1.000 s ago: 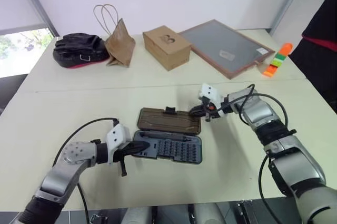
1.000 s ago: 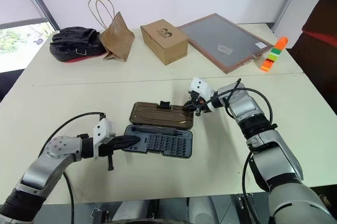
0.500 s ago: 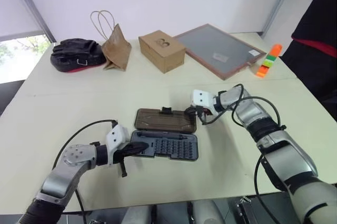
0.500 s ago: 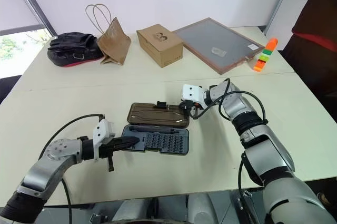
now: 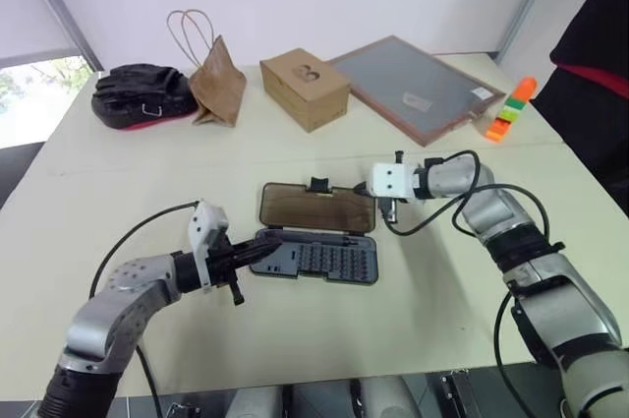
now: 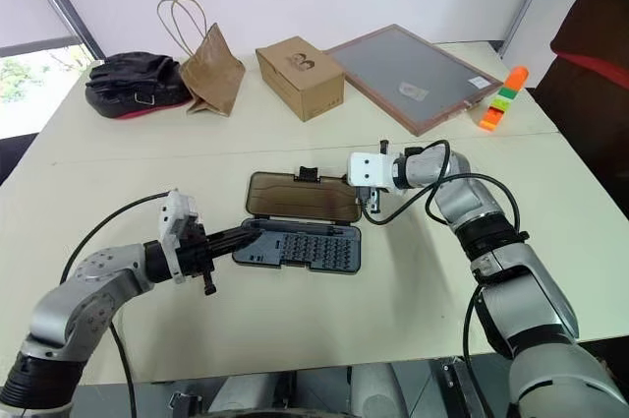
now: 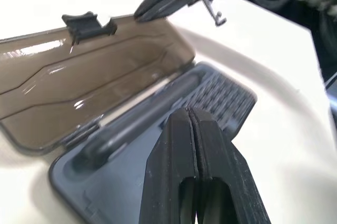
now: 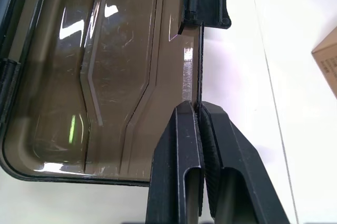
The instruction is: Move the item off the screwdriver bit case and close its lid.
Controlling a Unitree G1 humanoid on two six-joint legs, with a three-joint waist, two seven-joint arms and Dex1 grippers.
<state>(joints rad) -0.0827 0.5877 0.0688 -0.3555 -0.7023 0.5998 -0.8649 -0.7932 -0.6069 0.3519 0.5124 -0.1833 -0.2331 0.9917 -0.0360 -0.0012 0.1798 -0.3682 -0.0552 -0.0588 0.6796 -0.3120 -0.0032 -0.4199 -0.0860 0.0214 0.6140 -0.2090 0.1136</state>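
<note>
1. The left gripper (image 5: 257, 252), fingers pressed together and holding nothing, is moving with its tips in the air above the left end of the bit case (image 5: 319, 259).
2. The bit case is lying open just ahead of that gripper: a dark grey-blue tray with rows of small bits.
3. The lid (image 5: 316, 209), smoky brown with a black latch tab, is tilting up behind the tray.
4. The right gripper (image 8: 198, 116) is pinching the lid's far edge.
5. Everything is sitting on a pale table (image 5: 147, 172) beside a white wall.
</note>
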